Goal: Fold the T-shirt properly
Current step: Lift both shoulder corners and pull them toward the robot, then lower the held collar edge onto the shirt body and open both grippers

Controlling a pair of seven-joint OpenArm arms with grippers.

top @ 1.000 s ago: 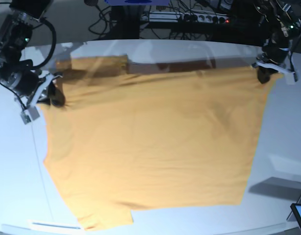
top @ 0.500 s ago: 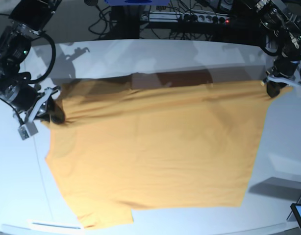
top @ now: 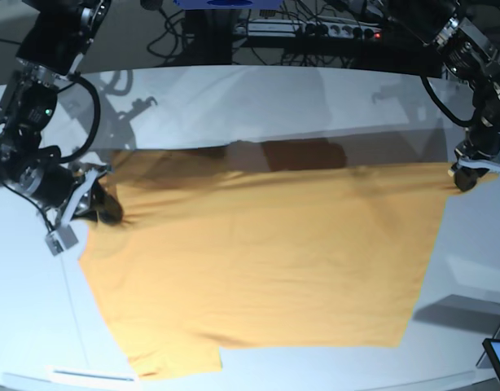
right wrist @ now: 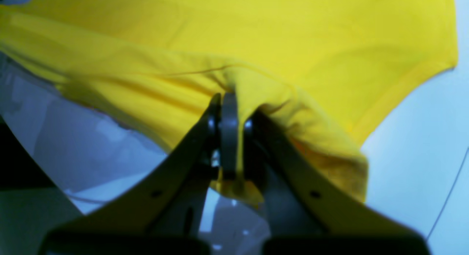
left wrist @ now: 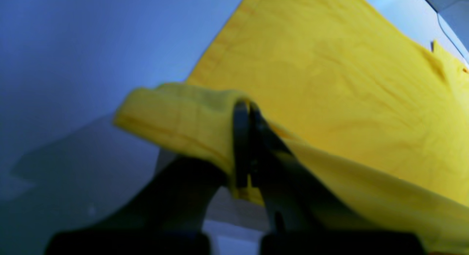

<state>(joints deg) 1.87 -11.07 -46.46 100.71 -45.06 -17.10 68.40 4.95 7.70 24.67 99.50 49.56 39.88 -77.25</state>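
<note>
Now each tool [top: 466,175] [top: 102,210] pinches an opposite T-shirt [top: 266,269] corner.

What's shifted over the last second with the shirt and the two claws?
Both claws carried the far edge of the T-shirt toward the camera: the right claw came down the base view's left side, the left claw down its right side. More bare table now shows behind the edge. Unchanged: both claws are shut on the cloth, nothing was let go, and the near edge lies where it did.
</note>
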